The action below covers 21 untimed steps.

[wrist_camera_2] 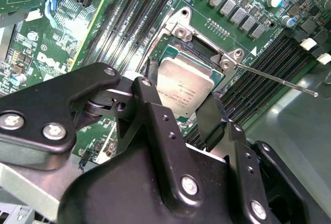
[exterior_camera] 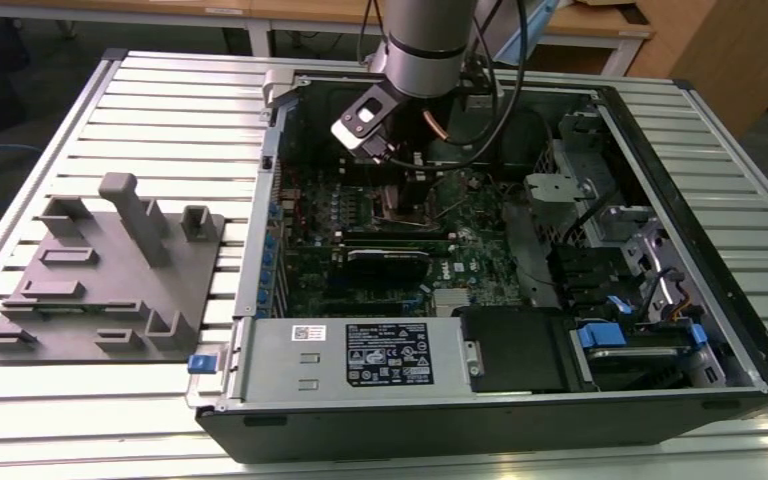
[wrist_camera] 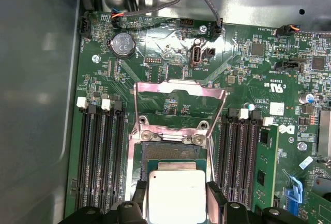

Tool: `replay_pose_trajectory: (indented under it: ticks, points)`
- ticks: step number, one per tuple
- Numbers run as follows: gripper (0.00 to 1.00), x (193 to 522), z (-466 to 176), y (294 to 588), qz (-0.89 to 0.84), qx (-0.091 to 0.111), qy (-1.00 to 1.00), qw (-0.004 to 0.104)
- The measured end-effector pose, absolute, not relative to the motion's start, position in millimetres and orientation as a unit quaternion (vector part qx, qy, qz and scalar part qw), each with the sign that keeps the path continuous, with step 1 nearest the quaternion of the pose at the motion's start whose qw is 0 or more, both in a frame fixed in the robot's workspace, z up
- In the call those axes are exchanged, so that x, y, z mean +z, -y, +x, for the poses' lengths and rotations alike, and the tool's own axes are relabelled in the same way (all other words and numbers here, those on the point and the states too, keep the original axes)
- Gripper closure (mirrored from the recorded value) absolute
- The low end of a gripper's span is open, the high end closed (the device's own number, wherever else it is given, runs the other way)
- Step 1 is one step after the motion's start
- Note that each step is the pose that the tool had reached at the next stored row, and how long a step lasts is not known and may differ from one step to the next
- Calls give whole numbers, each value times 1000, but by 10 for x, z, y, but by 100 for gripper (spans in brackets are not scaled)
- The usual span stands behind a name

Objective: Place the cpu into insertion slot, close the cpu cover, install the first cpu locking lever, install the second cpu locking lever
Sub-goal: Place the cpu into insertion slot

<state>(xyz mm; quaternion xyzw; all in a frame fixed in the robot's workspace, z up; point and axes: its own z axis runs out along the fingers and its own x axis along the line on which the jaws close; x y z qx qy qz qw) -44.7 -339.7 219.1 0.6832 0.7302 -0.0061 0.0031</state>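
Steel computer case [exterior_camera: 491, 430] lies open so the arm reaches the green motherboard [exterior_camera: 320, 270]. Gripper [wrist_camera_2: 178, 99] pinches the cpu [wrist_camera: 177, 193] by its edges, just over the insertion slot [wrist_camera: 173, 153]. First wrist view shows the cpu cover [wrist_camera: 179, 86] flipped clear; second wrist view shows a locking lever [wrist_camera_2: 279, 80] sticking out.

cpu [wrist_camera: 176, 193] in tool [wrist_camera: 177, 204], over insertion slot [wrist_camera: 173, 151]

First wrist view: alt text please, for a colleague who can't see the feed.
The tool grips the cpu by two opposite edges over the insertion slot, whose dark centre partly shows. The cpu cover stands swung open, and black memory slots flank it on the green motherboard.
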Motion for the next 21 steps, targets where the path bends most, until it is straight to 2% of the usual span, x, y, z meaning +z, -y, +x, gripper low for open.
replay_pose_trajectory:
  ticks: [3,8,11,14,18,21]
  points:
    - [46,2178,-447,3396,683,-7,-730,4]
    - [46,2157,-447,3391,683,-23,-730,19]
    - [46,2150,-447,3392,690,-24,-723,20]
    - [46,2140,-447,3392,696,-21,-717,16]
    - [46,2133,-447,3392,700,-6,-714,2]
    - [46,2119,-448,3391,703,-3,-711,1]
